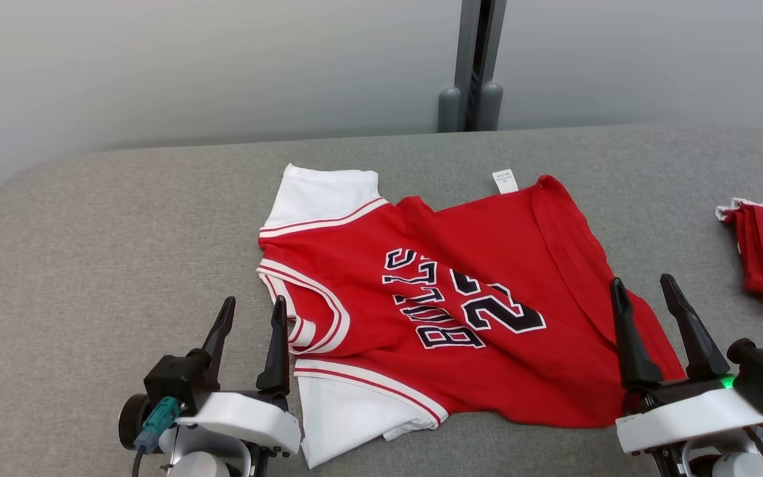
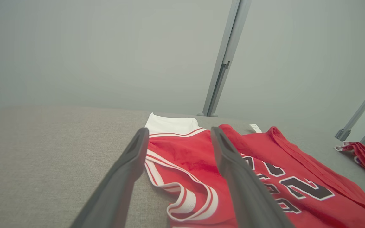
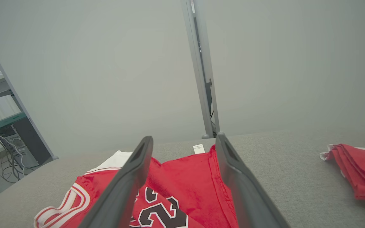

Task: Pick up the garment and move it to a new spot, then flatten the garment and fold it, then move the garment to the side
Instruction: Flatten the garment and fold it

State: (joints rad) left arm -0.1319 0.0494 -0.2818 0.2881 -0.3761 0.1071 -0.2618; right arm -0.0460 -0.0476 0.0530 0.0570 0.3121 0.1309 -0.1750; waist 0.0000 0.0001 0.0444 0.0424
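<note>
Red jersey lay creased on the desk. Left gripper and right gripper flanked it, fingers released, empty. Recommended: seize opposite edges, tension evenly.

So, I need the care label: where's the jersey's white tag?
In the head view, the white tag lies on the grey table at the far edge of the red jersey, right of centre.

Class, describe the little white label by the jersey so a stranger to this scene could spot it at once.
On the grey table, find the red jersey spread across the middle. At its far edge a small white label sticks out onto the tabletop. Unlike the jersey's white sleeves, it is tiny, rectangular and printed with fine text.
</note>
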